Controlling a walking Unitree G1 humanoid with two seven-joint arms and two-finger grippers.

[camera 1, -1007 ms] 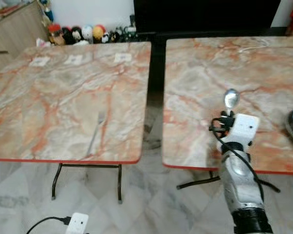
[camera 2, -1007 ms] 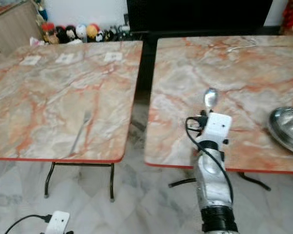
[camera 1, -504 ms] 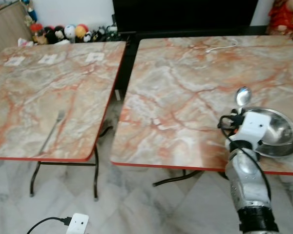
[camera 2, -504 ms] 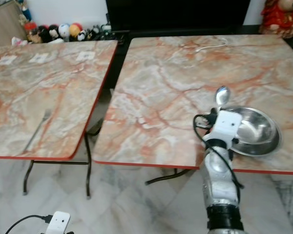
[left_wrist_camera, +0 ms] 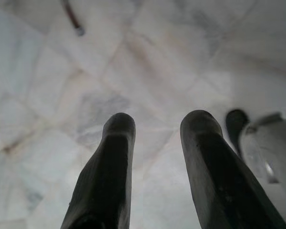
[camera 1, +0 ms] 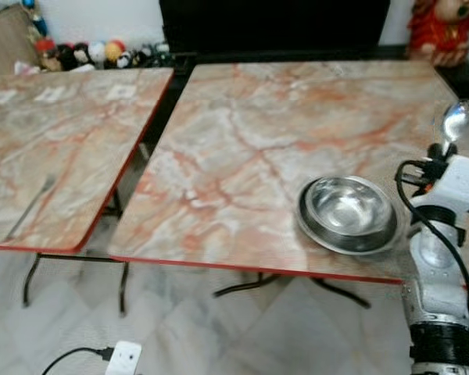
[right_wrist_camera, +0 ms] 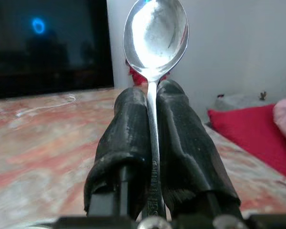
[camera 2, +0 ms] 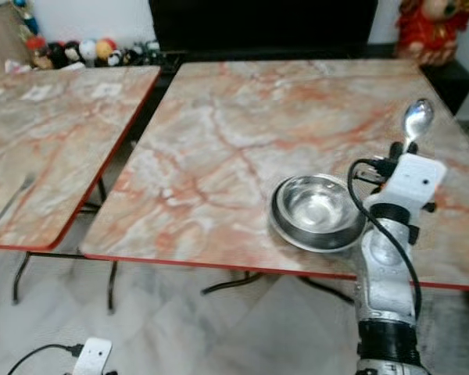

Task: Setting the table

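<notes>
My right gripper (right_wrist_camera: 152, 98) is shut on a silver spoon (right_wrist_camera: 155, 36), whose bowl (camera 1: 457, 120) stands upright above the right part of the near marble table (camera 1: 250, 133). A steel bowl (camera 1: 349, 212) rests on that table near its front edge, just left of the right arm. A fork (camera 1: 30, 206) lies on the second marble table (camera 1: 70, 133) to the left. My left gripper (left_wrist_camera: 157, 126) hangs open over the floor tiles.
A dark gap separates the two tables. Toys (camera 1: 86, 53) line the wall behind the left table, and a red figure (camera 1: 440, 30) stands at the back right. A black screen (camera 1: 273, 23) is behind the tables. The white camera with a cable (camera 1: 121, 358) on my left wrist is above the floor.
The camera has swung to the right, so both tables and the steel bowl slid leftward in view. The right gripper keeps the spoon upright, now to the right of the bowl.
</notes>
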